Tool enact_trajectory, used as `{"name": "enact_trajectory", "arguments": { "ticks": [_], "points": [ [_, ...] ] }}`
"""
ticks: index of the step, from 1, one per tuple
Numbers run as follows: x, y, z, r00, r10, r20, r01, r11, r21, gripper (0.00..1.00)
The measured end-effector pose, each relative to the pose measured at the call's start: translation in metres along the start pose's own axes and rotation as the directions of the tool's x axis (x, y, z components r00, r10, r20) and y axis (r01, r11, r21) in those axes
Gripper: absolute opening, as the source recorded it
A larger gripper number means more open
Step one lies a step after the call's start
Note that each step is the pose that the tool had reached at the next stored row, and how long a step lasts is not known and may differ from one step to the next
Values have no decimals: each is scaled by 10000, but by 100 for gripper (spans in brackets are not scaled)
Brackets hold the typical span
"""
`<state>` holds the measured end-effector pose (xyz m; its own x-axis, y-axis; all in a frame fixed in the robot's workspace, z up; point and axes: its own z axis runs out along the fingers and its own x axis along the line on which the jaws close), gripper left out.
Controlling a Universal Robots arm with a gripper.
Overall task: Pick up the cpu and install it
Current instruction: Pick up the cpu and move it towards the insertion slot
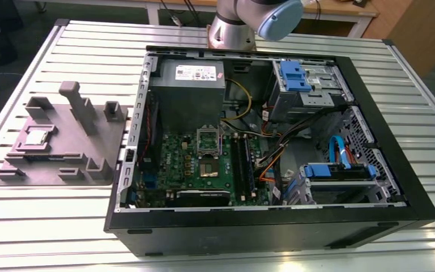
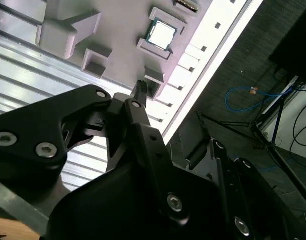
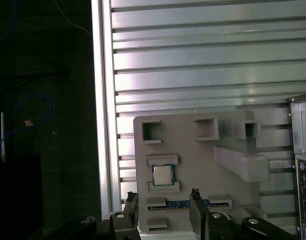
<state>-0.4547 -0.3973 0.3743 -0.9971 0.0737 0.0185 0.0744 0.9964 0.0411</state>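
Counting one cpu (image 1: 36, 136), lying flat with its metal top up in a square pocket of one grey fixture (image 1: 81, 153), at the middle of the exterior view's left. Meeting the cpu (image 3: 163, 175) again in the first wrist view and the cpu (image 2: 160, 34) in the second wrist view, hemmed in by low walls on two sides.

Keeping the jaws released and grasping nothing. Showing two black fingertips (image 3: 195, 195) set apart in the first wrist view, hanging over the fixture's edge near the cpu and not touching it.

Counting one thin blue-green card (image 3: 183, 203) lying in a slot of the fixture just beside the cpu's pocket, and one tall post (image 1: 77, 102) rising from the fixture.

Counting one open case (image 1: 278, 226) filling the centre and right of the exterior view, resting on the slatted bench (image 1: 51, 226) just beside the fixture. Holding inside:
- one green motherboard (image 1: 179, 158) at lower centre
- one socket (image 1: 208, 168) on the motherboard
- one frame (image 1: 208, 137) tipped up just above the socket
- one grey power supply (image 1: 190, 85) at upper centre
- one blue bracket (image 1: 293, 76) at upper right
- another blue bracket (image 1: 338, 170) at lower right
- one tangle of cables (image 1: 278, 147) between the two brackets

Counting one arm (image 1: 237, 25) standing at top centre, behind the case.
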Motion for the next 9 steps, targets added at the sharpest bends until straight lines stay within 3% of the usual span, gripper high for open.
{"name": "enact_trajectory", "arguments": {
  "ticks": [3,7,9],
  "points": [
    [1,-1,23,9999,-163,-5,163,9999,2,53],
    [1,-3,61,9973,-734,-33,734,9973,12,53],
    [1,-3,65,9970,-770,-38,770,9970,13,53]
  ]
}}
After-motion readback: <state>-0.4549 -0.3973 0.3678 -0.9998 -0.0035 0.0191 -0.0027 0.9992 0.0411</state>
